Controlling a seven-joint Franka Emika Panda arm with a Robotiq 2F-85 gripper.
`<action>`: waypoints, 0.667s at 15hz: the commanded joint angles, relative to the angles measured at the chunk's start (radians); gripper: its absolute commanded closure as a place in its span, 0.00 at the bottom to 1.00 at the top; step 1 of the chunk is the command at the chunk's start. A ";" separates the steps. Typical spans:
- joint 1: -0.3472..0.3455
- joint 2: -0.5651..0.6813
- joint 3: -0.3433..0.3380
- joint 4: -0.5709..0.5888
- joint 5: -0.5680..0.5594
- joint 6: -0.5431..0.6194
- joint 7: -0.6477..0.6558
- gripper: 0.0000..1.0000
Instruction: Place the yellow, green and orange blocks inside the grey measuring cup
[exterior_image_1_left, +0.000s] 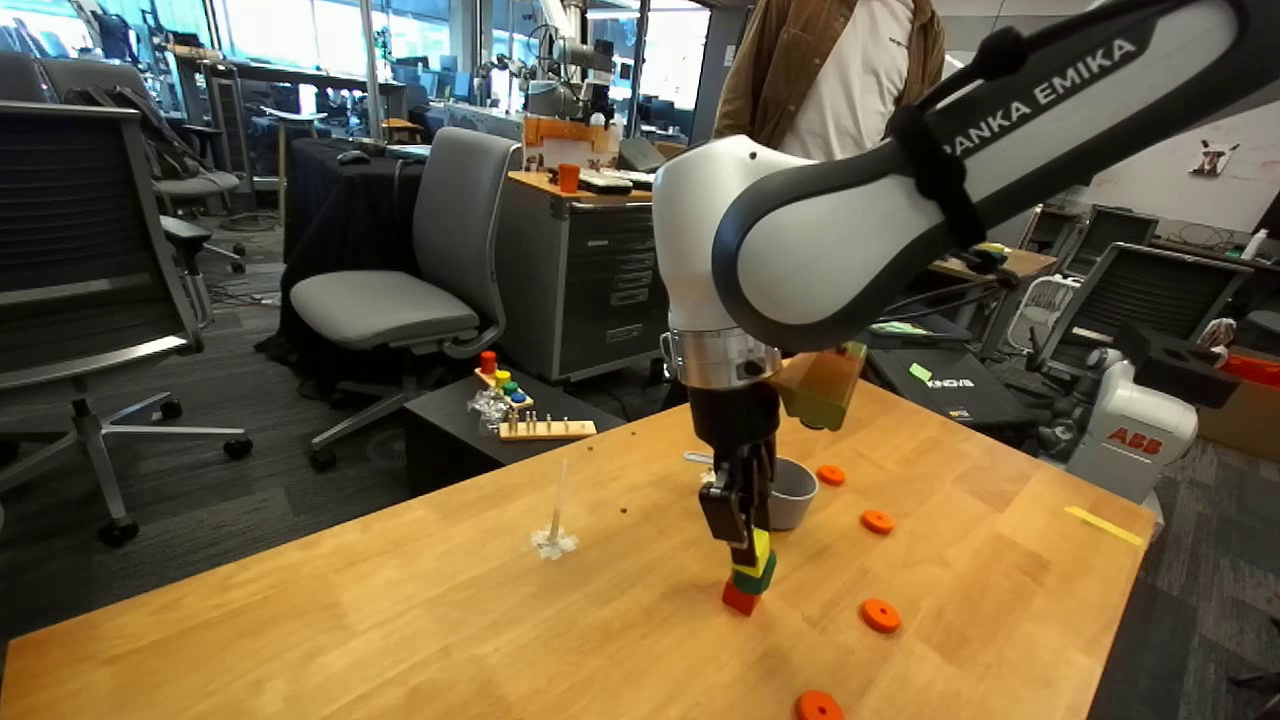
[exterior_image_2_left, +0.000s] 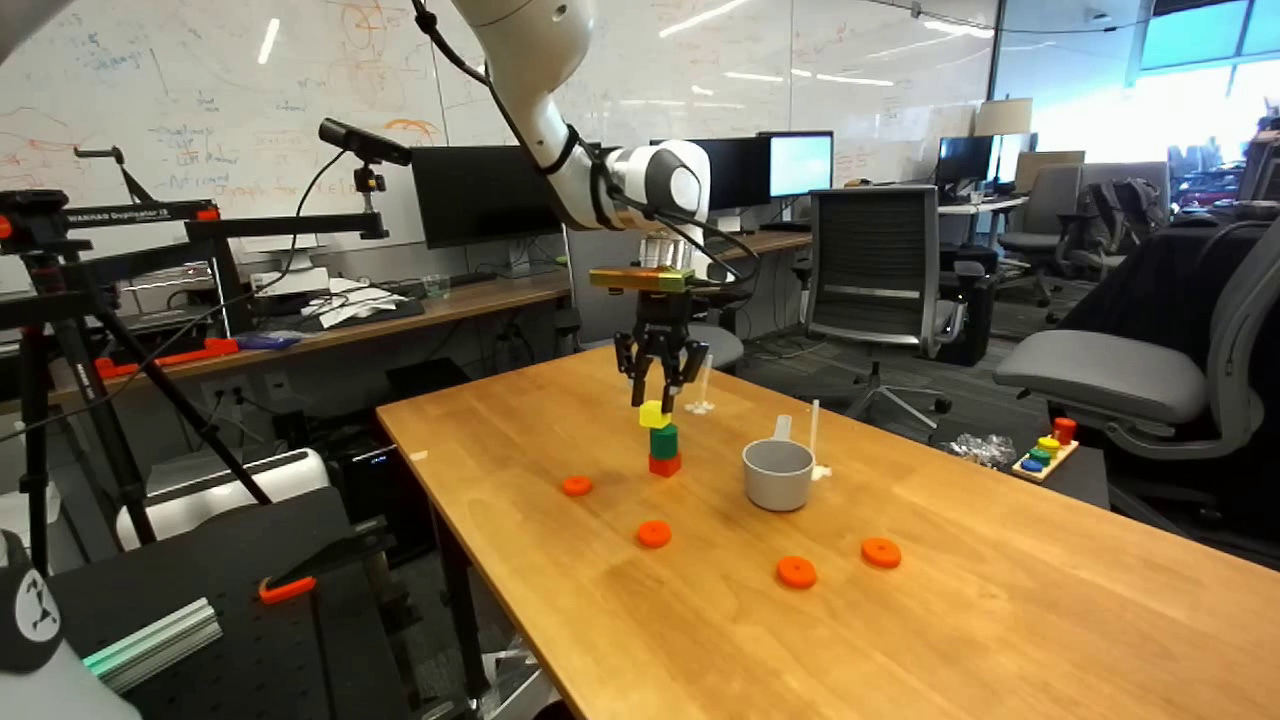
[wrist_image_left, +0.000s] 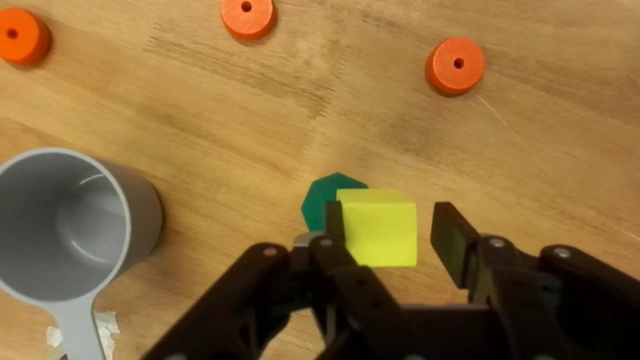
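The yellow block sits off-centre on top of the green block, which stands on the orange-red block. This stack is on the table in both exterior views. In the wrist view my gripper is open around the yellow block. One finger is at the block's left side; a gap separates the right finger from it. The green block shows partly below; the orange block is hidden there. The grey measuring cup stands upright beside the stack. It is on the left in the wrist view, with no block visible inside.
Several flat orange discs lie around the stack and cup. Thin clear upright pieces are fixed to the table, one close to the cup handle. A small dark side table with toys stands beside the wooden table.
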 joint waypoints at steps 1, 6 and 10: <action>-0.001 0.010 -0.005 0.041 0.000 -0.030 -0.020 0.80; -0.017 0.008 -0.003 0.039 0.012 -0.023 -0.022 0.86; -0.019 -0.010 -0.002 0.039 0.014 -0.020 -0.013 0.86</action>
